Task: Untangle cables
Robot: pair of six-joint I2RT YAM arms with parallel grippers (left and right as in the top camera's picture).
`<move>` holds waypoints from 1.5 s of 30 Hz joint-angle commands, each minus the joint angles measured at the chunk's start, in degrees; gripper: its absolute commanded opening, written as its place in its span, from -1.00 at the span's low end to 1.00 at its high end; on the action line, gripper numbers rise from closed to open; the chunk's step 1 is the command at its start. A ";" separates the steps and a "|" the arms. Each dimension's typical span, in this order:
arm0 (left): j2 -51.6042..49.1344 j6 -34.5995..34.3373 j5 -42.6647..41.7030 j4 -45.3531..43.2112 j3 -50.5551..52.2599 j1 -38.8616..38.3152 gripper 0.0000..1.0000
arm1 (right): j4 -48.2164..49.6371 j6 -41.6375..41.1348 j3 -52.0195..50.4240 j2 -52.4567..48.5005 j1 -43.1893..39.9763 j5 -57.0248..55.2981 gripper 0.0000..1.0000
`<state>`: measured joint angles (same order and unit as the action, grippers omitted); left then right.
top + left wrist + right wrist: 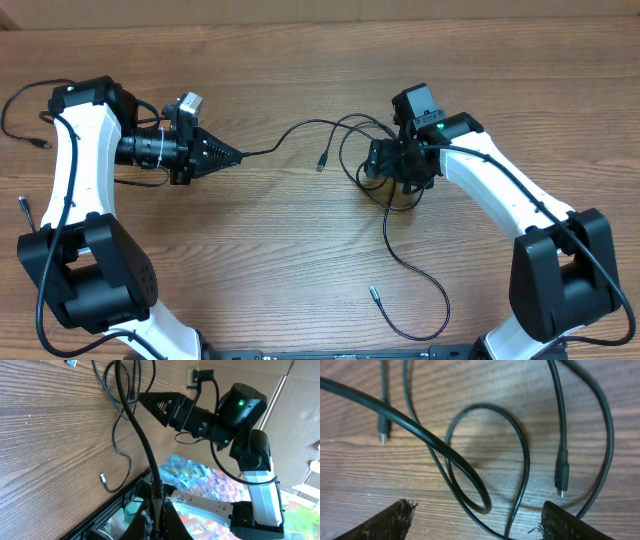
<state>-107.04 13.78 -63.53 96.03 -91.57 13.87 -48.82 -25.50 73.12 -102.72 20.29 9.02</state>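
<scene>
Several thin black cables lie tangled mid-table, and one cable (290, 135) stretches from the tangle to my left gripper (237, 155), which is shut on its end. In the left wrist view that cable (140, 435) leaves the closed left gripper (159, 507) towards the right arm. My right gripper (385, 178) hovers low over the tangle with its jaws open. Its fingertips (395, 520) straddle a loop (485, 460) without touching it. A silver-tipped plug (561, 477) and another plug (383, 430) lie on the wood. A long cable (420, 275) trails to a free plug (374, 293).
A separate thin cord (18, 105) with a small plug (42, 143) lies at the far left behind the left arm. Another small plug (22, 203) rests near the left edge. The arm bases stand at the table's front edge.
</scene>
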 commanded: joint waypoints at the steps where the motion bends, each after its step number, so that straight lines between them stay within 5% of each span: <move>1: -0.42 1.44 0.02 -0.09 -1.27 0.04 -0.92 | 0.37 -0.02 -1.22 -0.17 0.04 0.09 0.61; 7: -0.42 0.28 -1.07 -0.13 -1.27 -0.02 -0.92 | 3.15 -4.96 -4.07 -0.17 0.24 0.09 0.50; 20: -0.42 -0.70 -4.04 -0.76 -1.27 -0.02 -0.92 | 13.64 -10.75 -10.23 -0.17 2.51 0.09 -0.30; 37: -0.42 -0.70 -4.02 -1.62 -1.27 -0.02 -0.92 | 18.82 -10.75 -10.23 -0.17 2.47 -0.46 -0.45; 42: -0.42 -0.68 -3.37 -1.70 -1.27 -0.02 -0.92 | 19.21 -10.75 -10.23 -0.17 2.47 -0.59 -0.92; 45: -0.42 -0.68 -2.89 -2.27 -1.27 -0.02 -0.92 | 19.19 -10.73 -10.23 -0.17 2.47 -0.57 -0.93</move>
<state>-107.04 13.50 -65.91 94.17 -91.57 13.87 -29.76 -36.21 63.20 -102.74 22.59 8.75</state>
